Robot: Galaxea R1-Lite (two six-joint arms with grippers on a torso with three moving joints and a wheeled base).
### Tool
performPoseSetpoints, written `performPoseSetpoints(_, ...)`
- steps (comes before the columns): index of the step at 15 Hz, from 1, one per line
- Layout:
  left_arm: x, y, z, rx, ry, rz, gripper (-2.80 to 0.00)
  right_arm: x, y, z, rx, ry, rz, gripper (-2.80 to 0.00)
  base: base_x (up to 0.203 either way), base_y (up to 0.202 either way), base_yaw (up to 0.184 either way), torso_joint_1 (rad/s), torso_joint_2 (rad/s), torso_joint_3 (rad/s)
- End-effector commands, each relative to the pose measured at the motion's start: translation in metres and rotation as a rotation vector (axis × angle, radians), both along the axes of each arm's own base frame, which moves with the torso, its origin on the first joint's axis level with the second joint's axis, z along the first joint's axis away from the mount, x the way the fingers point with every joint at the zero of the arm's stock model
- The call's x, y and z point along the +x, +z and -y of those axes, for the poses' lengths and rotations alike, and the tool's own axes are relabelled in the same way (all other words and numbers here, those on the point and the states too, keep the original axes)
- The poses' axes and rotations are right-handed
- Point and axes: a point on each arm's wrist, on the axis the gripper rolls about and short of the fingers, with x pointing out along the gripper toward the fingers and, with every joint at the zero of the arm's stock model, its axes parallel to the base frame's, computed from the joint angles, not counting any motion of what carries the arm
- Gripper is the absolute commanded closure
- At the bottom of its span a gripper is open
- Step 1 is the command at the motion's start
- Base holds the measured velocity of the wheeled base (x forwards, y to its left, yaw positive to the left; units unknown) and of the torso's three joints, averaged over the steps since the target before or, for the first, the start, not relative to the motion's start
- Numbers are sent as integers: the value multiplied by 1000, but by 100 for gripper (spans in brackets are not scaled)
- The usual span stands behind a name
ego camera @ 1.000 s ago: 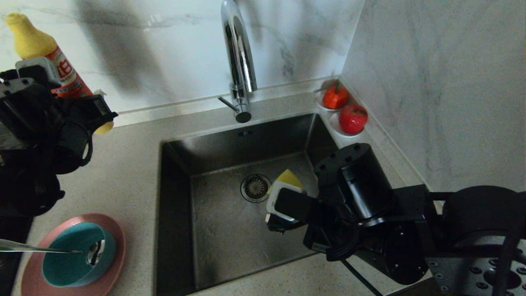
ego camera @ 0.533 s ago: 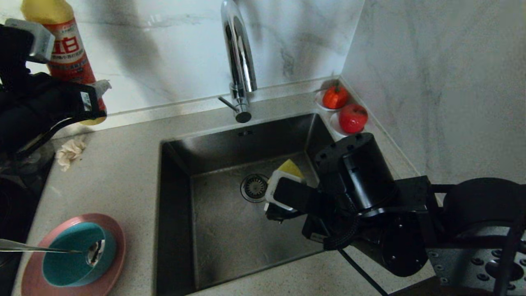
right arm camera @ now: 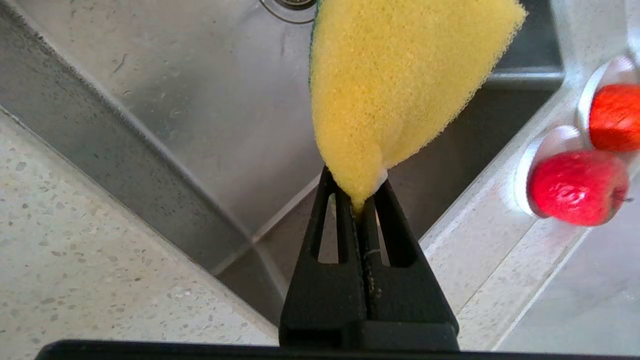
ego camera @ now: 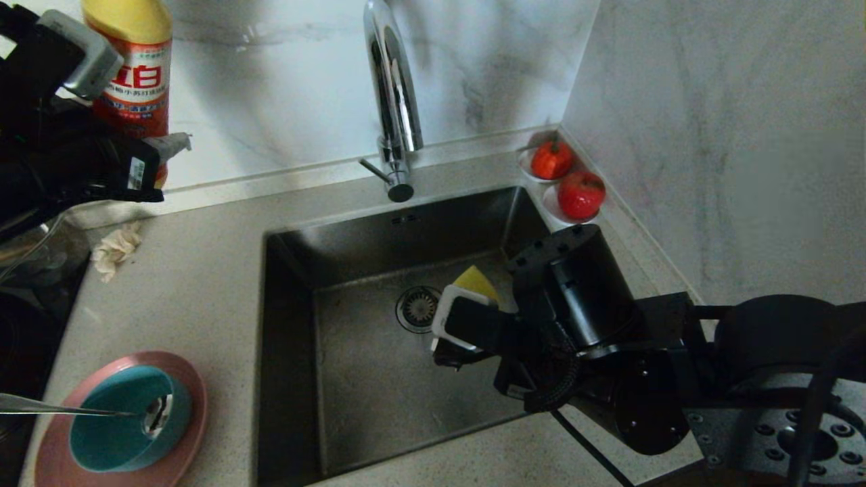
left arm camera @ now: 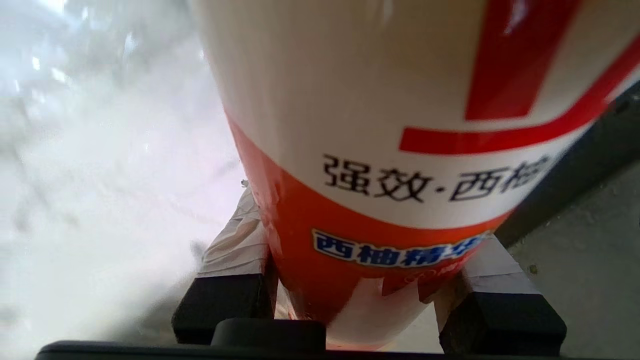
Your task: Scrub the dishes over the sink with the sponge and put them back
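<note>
The yellow sponge (ego camera: 477, 279) (right arm camera: 400, 75) hangs over the steel sink (ego camera: 352, 379) (right arm camera: 165, 100), near the drain. My right gripper (ego camera: 467, 318) (right arm camera: 357, 200) is shut on the sponge's lower corner. At the front left of the counter, the teal bowl (ego camera: 111, 439) sits on the pink plate (ego camera: 193, 399). The spoon (ego camera: 67, 410) rests in the bowl, its handle pointing left. Up at the far left, my left gripper (ego camera: 152, 159) (left arm camera: 365, 225) is shut on an orange-and-yellow detergent bottle (ego camera: 132, 67) (left arm camera: 375, 150) and holds it upright near the wall.
A tall chrome tap (ego camera: 392, 101) rises behind the sink. Two white saucers with red fruit (ego camera: 580, 195) (right arm camera: 575, 185) sit in the back right corner against the marble wall. A small beige rag (ego camera: 115, 247) lies on the counter under the left arm.
My left arm has lifted the bottle and turned it from tilted to upright, uncovering the rag. The right gripper and the sponge have shifted slightly left.
</note>
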Motion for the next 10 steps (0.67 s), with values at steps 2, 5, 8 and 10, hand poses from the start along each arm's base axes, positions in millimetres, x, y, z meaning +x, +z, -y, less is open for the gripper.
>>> performPoseSetpoints(2, -8, 14, 8, 104, -55, -50, 0, 1, 0, -1, -17, -6, 11, 0, 0, 0, 0, 0, 0, 0)
performPoseSetpoints(5, -29, 9, 15, 194, -136, -112, 0, 3, 1, -4, -14, -10, 14, 0, 0, 0, 0, 0, 0, 0)
performPoseSetpoints(8, -48, -9, 16, 284, -204, -159, 0, 7, 6, -8, 2, -10, 26, 0, 0, 0, 0, 0, 0, 0)
performPoseSetpoints(10, -60, -22, 16, 316, -221, -185, 0, 12, 8, -14, 9, -12, 32, 0, 0, 0, 0, 0, 0, 0)
